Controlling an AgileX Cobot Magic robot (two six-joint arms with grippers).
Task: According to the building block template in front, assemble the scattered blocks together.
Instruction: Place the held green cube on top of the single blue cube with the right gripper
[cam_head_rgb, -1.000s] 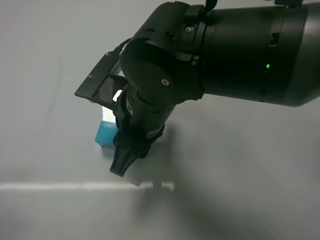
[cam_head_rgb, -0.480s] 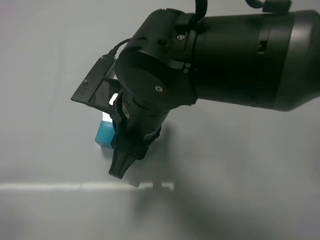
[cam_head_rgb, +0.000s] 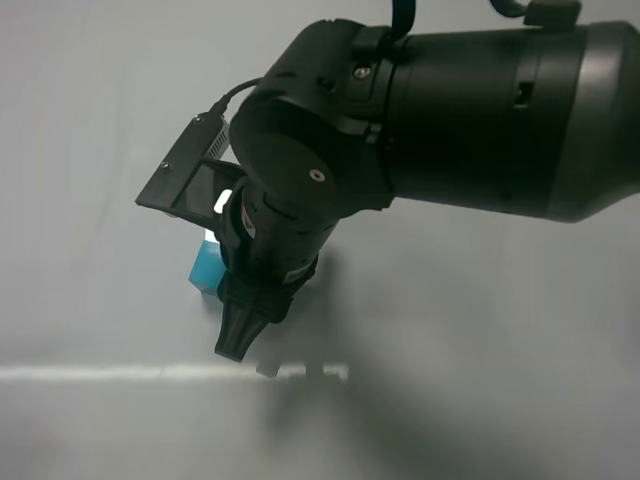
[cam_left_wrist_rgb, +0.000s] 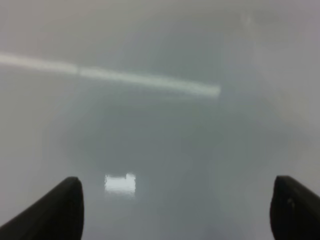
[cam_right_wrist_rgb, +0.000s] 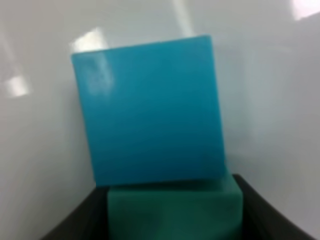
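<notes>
Green block (cam_right_wrist_rgb: 172, 206) in right claw (cam_right_wrist_rgb: 172, 225), against blue block (cam_right_wrist_rgb: 150, 115).

Pretty much all you get is one plain pale grey tabletop (cam_head_rgb: 90, 120), smooth and a bit glossy. A long whitish streak of reflected light (cam_head_rgb: 100, 372) runs across it low in the high view. The left wrist view catches a similar blurry streak plus a small bright glare patch (cam_left_wrist_rgb: 120, 183). A soft shadow (cam_head_rgb: 340, 420) pools on the surface.
</notes>
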